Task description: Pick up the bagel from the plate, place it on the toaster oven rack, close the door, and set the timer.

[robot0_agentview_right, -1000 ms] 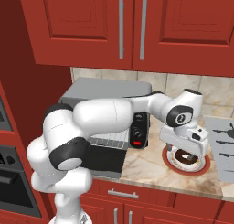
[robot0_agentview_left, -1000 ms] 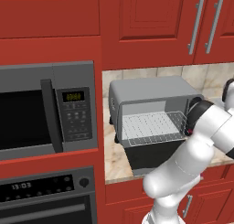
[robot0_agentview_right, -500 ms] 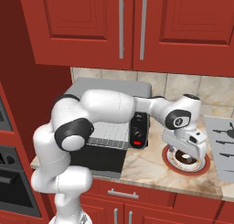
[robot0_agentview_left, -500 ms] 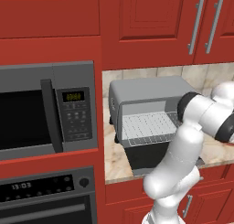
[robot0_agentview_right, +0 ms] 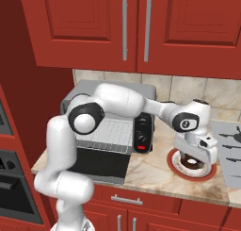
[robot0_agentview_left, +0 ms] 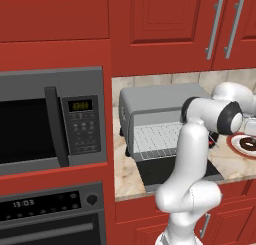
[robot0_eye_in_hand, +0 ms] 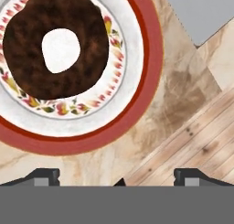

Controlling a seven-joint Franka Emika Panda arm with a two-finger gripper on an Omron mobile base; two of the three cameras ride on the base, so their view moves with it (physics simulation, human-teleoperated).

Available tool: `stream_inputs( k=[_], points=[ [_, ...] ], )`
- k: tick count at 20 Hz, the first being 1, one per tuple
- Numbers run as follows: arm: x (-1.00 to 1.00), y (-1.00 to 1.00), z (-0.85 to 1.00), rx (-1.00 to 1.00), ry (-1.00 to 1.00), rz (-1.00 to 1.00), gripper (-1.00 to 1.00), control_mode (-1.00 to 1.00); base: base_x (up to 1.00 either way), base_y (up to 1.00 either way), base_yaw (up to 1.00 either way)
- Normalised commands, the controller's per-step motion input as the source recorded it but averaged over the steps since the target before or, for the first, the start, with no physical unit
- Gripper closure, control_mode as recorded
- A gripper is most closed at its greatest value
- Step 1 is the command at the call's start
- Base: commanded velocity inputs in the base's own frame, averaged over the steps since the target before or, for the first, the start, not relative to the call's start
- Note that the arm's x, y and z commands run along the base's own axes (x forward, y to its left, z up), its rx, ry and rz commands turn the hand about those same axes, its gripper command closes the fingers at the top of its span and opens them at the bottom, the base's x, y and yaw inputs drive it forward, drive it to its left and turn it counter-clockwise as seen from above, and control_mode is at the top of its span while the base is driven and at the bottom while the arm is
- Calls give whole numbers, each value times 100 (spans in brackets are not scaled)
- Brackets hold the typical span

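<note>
**Wide jaws over the plate, bagel not yet taken**

The gripper (robot0_eye_in_hand: 117, 178) hangs low over the plate (robot0_eye_in_hand: 137, 127), fingers spread wide with nothing between them; in the hand view the two dark fingertips (robot0_eye_in_hand: 43, 176) stand far apart at the bottom. The bagel (robot0_eye_in_hand: 55, 45) lies flat on the plate, well beyond the fingertips and off toward the left one, so the pair isn't centred over it. My read: the approach step is in hand, and the hand needs to shift over the ring before going down.

Why the wide stance? Likely so the fingers can straddle the bagel's outer edge, since it lies flat with its hole up.

Open room: directly between and ahead of the fingertips is bare marble counter (robot0_eye_in_hand: 183, 95), then the plate's red rim. Beyond the right fingertip the pale wood floor shows past the counter's diagonal front edge, and higher in the view a grey slab's corner (robot0_eye_in_hand: 201, 13). Nothing stands up there to snag.

From the right base view, the gripper (robot0_agentview_right: 195, 152) sits over the plate (robot0_agentview_right: 175, 164), with the toaster oven (robot0_agentview_right: 141, 131) just beside. Its door (robot0_agentview_right: 101, 164) lies folded down and the toaster oven rack (robot0_agentview_right: 110, 133) is exposed and bare, ready to receive. The knob panel's edge stands nearest the carry path; that corner could be a bump risk.
</note>
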Motion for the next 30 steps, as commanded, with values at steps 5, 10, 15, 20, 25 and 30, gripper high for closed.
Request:
stream_inputs(
  k=[5, 10, 15, 20, 25, 30],
  points=[
    [10, -6, -1, 4, 0, 1, -100, -100, 0, 0, 0],
    [8, 2, -7, 0, -1, 1, -100, -100, 0, 0, 0],
    [2, 1, -19, 0, 0, 0, -100, -100, 0, 0, 0],
    [0, 22, -23, 0, 0, 0, -100, -100, 0, 0, 0],
    [1, 11, -18, 0, 0, 0, -100, -100, 0, 0, 0],
    [12, 0, -7, 0, 0, 0, -100, -100, 0, 0, 0]
  ],
)
